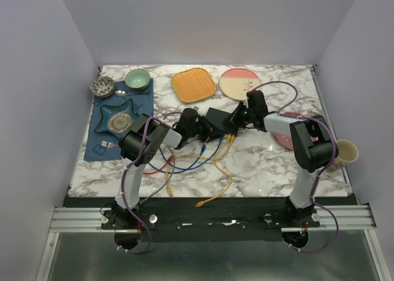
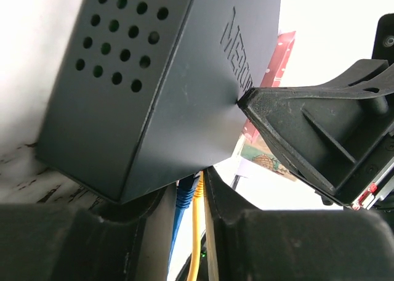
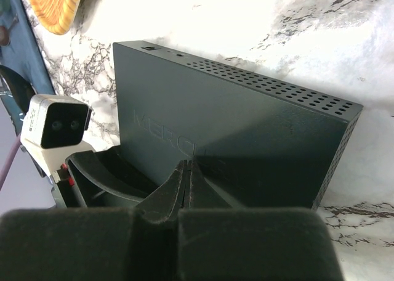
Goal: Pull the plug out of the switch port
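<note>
The switch [image 1: 217, 118] sat mid-table [image 1: 271, 170], between both arms. The right gripper [image 3: 188, 173] had its fingers pressed together, tips against the switch's lettered face. The left gripper [image 2: 186, 191] narrowly flanked a blue plug [image 2: 186, 199] and yellow cable [image 2: 196, 244]. Whether it gripped them could not be determined.

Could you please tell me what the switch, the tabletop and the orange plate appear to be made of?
The switch: likely painted sheet metal, matte dark grey, with crisp folded edges and punched vent holes. The tabletop: marble-look white with grey veins; real stone or a printed surface cannot be told. The orange plate: ribbed, possibly woven or moulded plastic.
</note>
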